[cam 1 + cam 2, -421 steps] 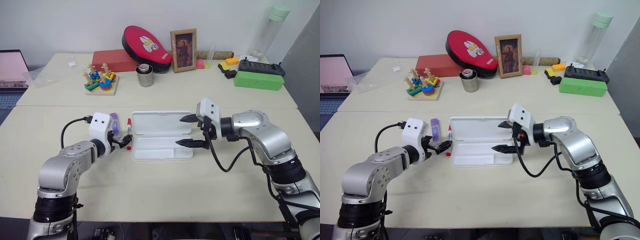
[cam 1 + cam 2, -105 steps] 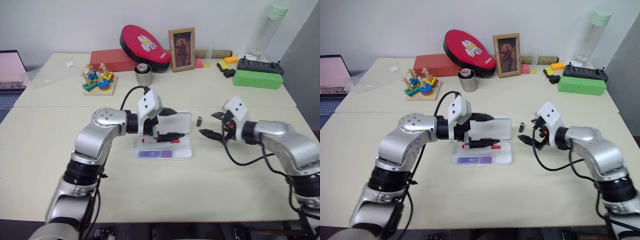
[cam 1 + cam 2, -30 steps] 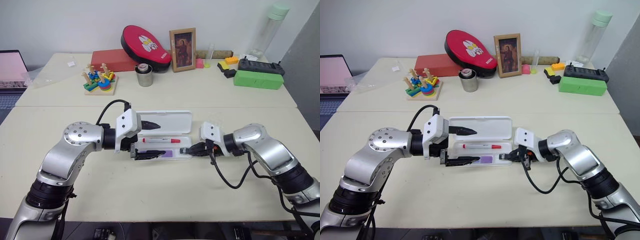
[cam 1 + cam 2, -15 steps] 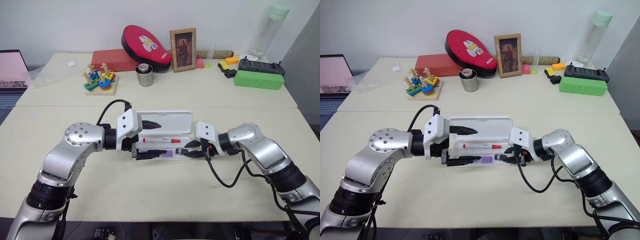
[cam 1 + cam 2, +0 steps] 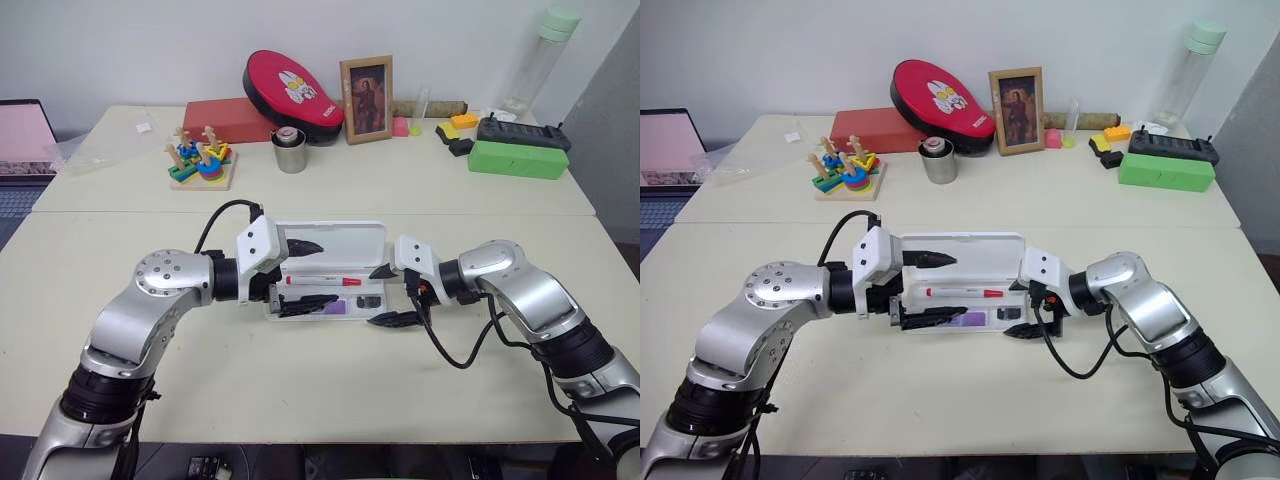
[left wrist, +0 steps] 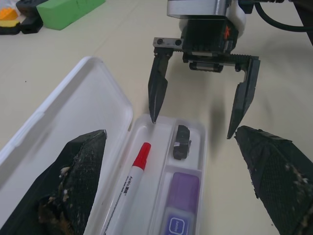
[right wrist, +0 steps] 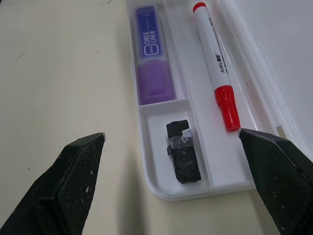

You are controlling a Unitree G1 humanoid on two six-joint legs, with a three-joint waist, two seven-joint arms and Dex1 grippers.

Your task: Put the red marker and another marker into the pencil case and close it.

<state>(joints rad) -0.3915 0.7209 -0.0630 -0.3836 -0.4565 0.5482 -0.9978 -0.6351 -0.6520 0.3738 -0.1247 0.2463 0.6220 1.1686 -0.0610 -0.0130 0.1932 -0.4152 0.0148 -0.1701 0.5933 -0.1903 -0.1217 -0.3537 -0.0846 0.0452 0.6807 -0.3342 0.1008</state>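
The white pencil case (image 5: 325,285) lies open on the table (image 5: 300,380), its lid (image 5: 335,242) folded back flat on the far side of the tray. The red marker (image 7: 215,63) rests in the long compartment next to the hinge. The purple highlighter (image 7: 152,61) lies in the nearer compartment, parallel to it and separated by a divider. A small black piece (image 7: 182,151) sits in the small end compartment, just beyond the highlighter's cap end.

The right gripper (image 5: 388,296) hovers at the case's right end with its fingers spread wide and nothing between them; in its wrist view, the end of the tray with the black piece lies in the gap between the two fingers, untouched.

The left gripper (image 5: 308,275) reaches in from the opposite end, fingers also spread wide and empty. One finger (image 5: 306,247) hangs over the lid, the other (image 5: 312,301) over the highlighter compartment, with the red marker between them.

The two grippers face each other along the case's length.
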